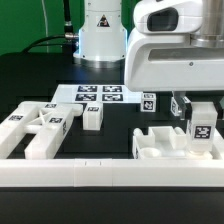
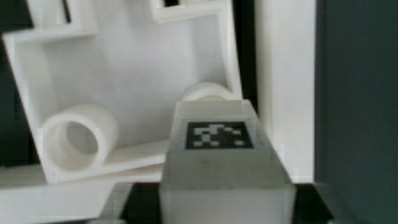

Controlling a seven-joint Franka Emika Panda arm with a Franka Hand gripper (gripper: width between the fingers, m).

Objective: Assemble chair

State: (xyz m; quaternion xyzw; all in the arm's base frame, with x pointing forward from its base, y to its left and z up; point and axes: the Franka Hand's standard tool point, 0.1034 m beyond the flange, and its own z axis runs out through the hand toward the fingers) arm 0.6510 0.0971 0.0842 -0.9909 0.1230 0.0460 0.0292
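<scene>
**Where the tool grips a chunky white plastic post, the chair lies in loose parts**

As the exterior view shows, the tool's dark fingers stand narrow, closed on either side of the post. The post is upright and bears a square black-and-white tag on its face. In the wrist view the same post fills the gap between the fingers.

Just below and beside the post lies a glossy white plastic seat slab with cut-outs. It lies flat on the black tabletop, at the exterior view's right. The wrist view shows a round hole in this slab. Whether the post touches the slab cannot be told.

At the exterior view's left, a cluster of white tagged bars and legs lies close together. A small white block sits just beside the cluster. A small tagged white piece stands apart, near the marker board. A long low white rail runs along the tabletop's near edge.
</scene>
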